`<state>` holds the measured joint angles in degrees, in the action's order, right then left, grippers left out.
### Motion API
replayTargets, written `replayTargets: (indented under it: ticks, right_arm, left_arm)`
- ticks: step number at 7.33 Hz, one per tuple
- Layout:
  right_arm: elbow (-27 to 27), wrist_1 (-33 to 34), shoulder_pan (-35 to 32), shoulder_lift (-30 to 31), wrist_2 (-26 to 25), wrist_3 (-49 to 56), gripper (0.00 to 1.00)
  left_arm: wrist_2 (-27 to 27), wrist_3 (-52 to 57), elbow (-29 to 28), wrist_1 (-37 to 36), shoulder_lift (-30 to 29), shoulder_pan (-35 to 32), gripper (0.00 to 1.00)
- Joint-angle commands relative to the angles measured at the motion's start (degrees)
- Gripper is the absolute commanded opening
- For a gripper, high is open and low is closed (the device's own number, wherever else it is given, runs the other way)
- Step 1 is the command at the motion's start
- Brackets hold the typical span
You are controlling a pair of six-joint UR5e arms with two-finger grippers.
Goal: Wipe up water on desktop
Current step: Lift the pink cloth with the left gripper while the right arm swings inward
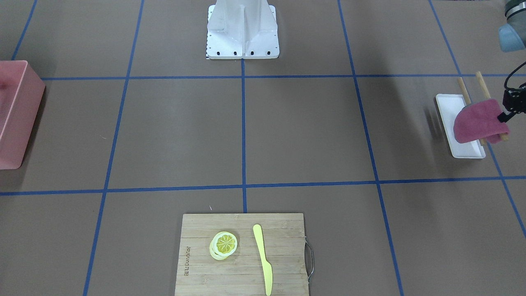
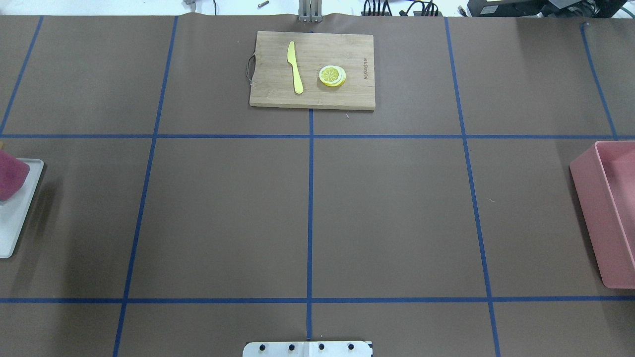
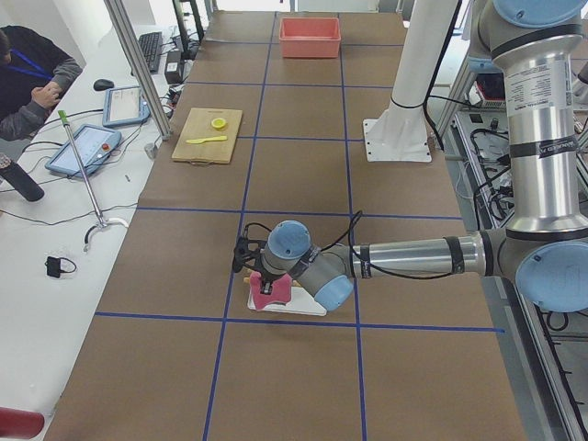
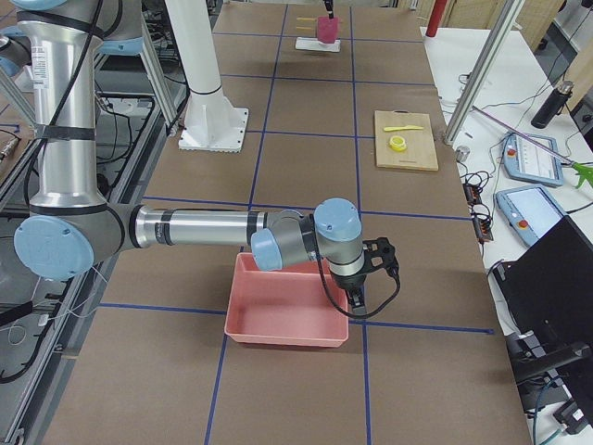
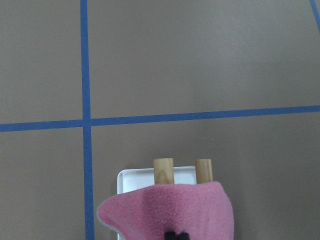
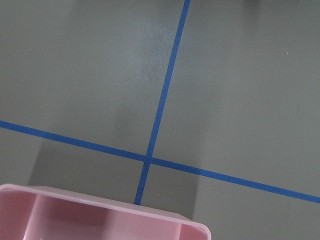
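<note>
The desktop (image 2: 223, 213) is a brown surface with blue tape lines; I make out no water on it. My left gripper (image 1: 502, 117) is shut on a pink cloth (image 1: 478, 121) and holds it just above a white tray (image 1: 448, 107) at the table's left end. Two wooden sticks (image 1: 464, 90) are held up above the tray under the cloth. The left wrist view shows the cloth (image 5: 170, 210) draped over the sticks (image 5: 163, 171). My right gripper (image 4: 357, 297) hangs by the pink bin's far edge; I cannot tell whether it is open or shut.
A bamboo cutting board (image 2: 312, 69) with a yellow knife (image 2: 295, 67) and lemon slices (image 2: 332, 76) lies at the far middle. A pink bin (image 2: 607, 218) stands at the right end. The robot's base plate (image 1: 242, 28) sits mid-table on the robot's side.
</note>
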<state>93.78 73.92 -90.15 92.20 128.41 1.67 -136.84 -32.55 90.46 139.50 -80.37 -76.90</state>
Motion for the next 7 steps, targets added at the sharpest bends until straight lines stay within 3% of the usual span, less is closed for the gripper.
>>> replayTargets:
  ticks: [1, 7]
  right_arm:
    - [0.0, 0.0, 0.06, -0.09, 0.09, 0.0, 1.0]
    - [2.63, -1.31, 0.32, -0.96, 1.31, -3.75, 1.0]
  left_arm:
    - [-4.74, 0.03, 0.5, -0.63, -2.15, -2.36, 0.0]
    - [-4.93, -4.85, 2.61, -9.59, -12.69, -2.73, 0.0]
